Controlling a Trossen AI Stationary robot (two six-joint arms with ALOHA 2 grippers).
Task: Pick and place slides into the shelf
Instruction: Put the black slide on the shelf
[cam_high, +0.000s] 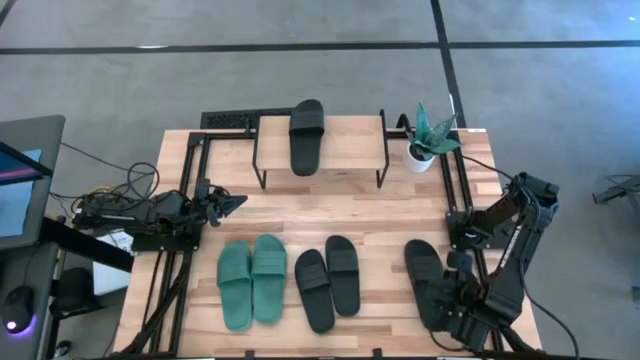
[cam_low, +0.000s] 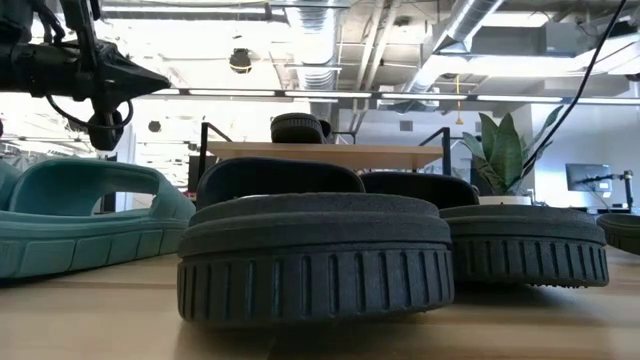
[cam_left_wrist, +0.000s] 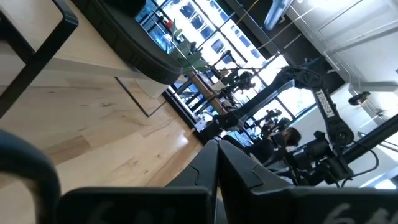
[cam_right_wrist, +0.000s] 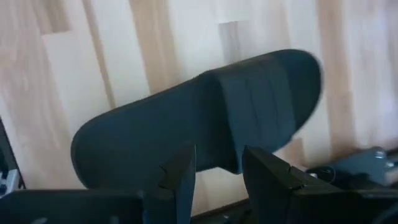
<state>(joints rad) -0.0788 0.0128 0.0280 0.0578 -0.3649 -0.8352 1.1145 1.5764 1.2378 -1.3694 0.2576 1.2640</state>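
One black slide (cam_high: 306, 136) is shown lying lengthwise on the plank top of the shelf (cam_high: 350, 150), at the far edge of the table (cam_high: 380, 215). Five slides remain on the tabletop: a green pair (cam_high: 252, 282) near the front left, a black pair (cam_high: 327, 281) at front centre, and a single black slide (cam_high: 427, 280) at the front right.

The right gripper (cam_right_wrist: 219, 171) is seen poised above this single slide (cam_right_wrist: 205, 121), its fingers parted and set over the sandal's edge beside the wide strap; whether the pads already touch the rubber cannot be told. The left gripper (cam_high: 232, 203) is held clenched and empty, parked above the table's left side, well apart from every slide.

Several risks are judged to follow from this pose. If the fingers are closed on the sole edge alone, the soft rubber may be bent and the slide may be tilted or dropped during the lift. A grip taken off-centre may let the slide be swung, so that it is dragged across the table. During transfer toward the shelf, the potted plant (cam_high: 430, 140) standing just beside the shelf's right end could be struck and toppled. The slide already placed may be nudged if the new one is set down too close.
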